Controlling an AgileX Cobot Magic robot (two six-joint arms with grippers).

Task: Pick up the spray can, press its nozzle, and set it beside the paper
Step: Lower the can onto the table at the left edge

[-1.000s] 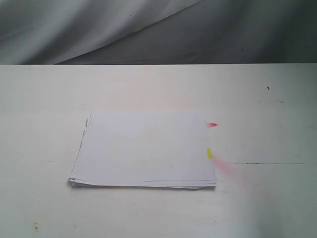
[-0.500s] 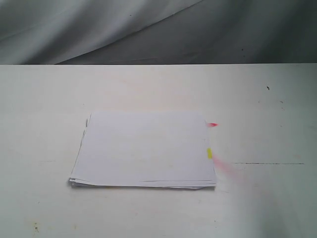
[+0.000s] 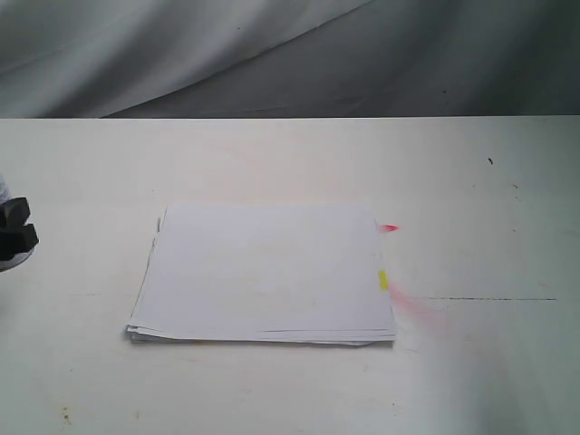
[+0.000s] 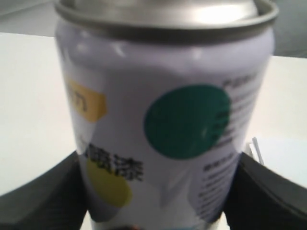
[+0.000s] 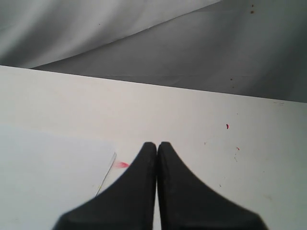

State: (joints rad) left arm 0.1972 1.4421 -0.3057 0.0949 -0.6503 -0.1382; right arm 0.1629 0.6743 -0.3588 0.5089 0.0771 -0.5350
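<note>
One spray can [image 4: 163,110] held by left tool [image 4: 156,201], off to the left of the paper [image 3: 263,272].

Counter [image 3: 471,181] is white and bare-ish, w/ paper lying flat mid-counter. Can sits betw. the dark fingers [image 4: 43,196] of left tool, which pinches its lower body; a paper corner shows beyond it, apart from it. Can't tell if can is lifted or standing. Prob. light, stiff thin metal; glossy label = slippery, round so may twist. Best held mid-body, leaving dome free for the press. Right tool [image 5: 157,152] is pressed together, empty, out of ext. view. Nozzle is out of wrist frame; dark bit [image 3: 16,228] at ext. view's left edge is left tool's fingers.
</note>
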